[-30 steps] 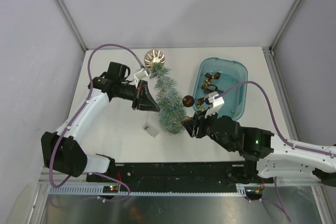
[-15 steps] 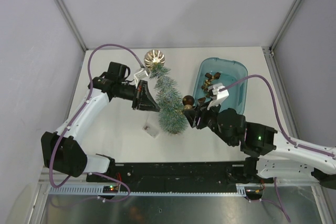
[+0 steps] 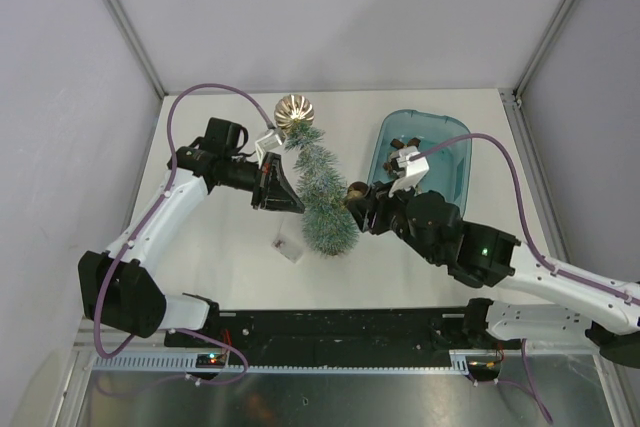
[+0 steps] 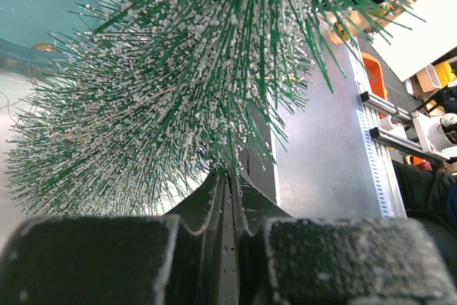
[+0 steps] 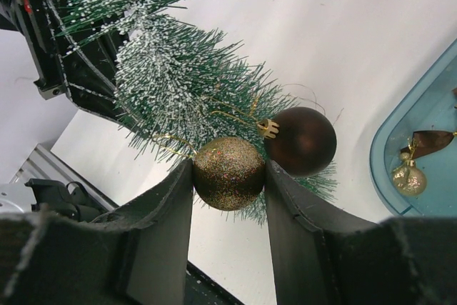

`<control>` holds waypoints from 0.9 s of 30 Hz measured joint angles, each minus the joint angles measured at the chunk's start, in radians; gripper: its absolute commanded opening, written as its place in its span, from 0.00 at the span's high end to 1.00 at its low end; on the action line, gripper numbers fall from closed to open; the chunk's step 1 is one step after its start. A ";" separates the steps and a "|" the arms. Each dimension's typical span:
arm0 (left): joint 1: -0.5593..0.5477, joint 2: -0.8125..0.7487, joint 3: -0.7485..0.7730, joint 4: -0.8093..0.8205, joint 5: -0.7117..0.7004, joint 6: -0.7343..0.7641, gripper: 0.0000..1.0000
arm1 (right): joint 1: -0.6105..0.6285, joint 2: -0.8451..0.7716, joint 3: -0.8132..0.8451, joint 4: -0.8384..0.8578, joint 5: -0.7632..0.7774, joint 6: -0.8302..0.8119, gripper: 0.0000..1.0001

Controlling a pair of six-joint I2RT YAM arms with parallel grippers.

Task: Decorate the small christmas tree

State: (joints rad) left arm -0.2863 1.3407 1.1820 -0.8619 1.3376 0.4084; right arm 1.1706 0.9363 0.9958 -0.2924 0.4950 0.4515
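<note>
The small christmas tree is a frosted green bristly cone held tilted over the table, with its wide end toward the near edge. My left gripper is shut on its left side; in the left wrist view the jaws pinch into the bristles. My right gripper is shut on a gold glitter ball, pressed against the tree's lower right branches. A dark brown ball hangs on the tree beside it and also shows in the top view. A large gold ball sits at the tree's tip.
A blue tray with several small gold and brown ornaments stands right of the tree, behind my right arm. A small clear scrap lies on the white table left of the tree's wide end. Walls close in the table on the left, far and right sides.
My right gripper has moved away from the near edge and a little left, bringing the gold glitter ball up against the tree beside the brown ball. The left arm and tree have not moved.
</note>
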 measured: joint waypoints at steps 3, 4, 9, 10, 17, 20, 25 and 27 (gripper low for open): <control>0.000 0.000 0.000 0.000 0.000 0.000 0.90 | -0.013 0.006 0.000 0.000 -0.015 0.001 0.61; 0.000 0.000 0.000 0.000 0.000 0.000 0.90 | -0.015 0.008 0.001 0.000 -0.018 0.002 0.61; 0.000 0.000 0.004 0.000 0.000 0.000 0.89 | -0.016 0.026 0.004 -0.001 -0.032 0.012 0.62; 0.000 0.000 0.005 0.000 0.000 0.000 0.90 | -0.016 0.030 0.004 -0.001 -0.033 0.016 0.62; 0.000 0.000 0.006 0.000 0.000 0.000 0.90 | 0.011 0.041 0.005 -0.020 -0.020 0.028 0.63; 0.000 0.000 0.006 0.000 0.000 0.000 0.90 | 0.034 0.042 0.005 -0.035 -0.002 0.034 0.63; -0.002 0.000 0.006 0.000 0.000 0.000 0.90 | 0.064 0.051 0.006 -0.049 0.029 0.048 0.63; -0.002 0.000 0.006 0.000 0.000 0.000 0.90 | 0.074 0.057 0.006 -0.050 0.040 0.053 0.63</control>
State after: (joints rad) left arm -0.2882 1.3407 1.1881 -0.8616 1.3376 0.4088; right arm 1.2446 0.9936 1.0019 -0.3424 0.5354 0.5049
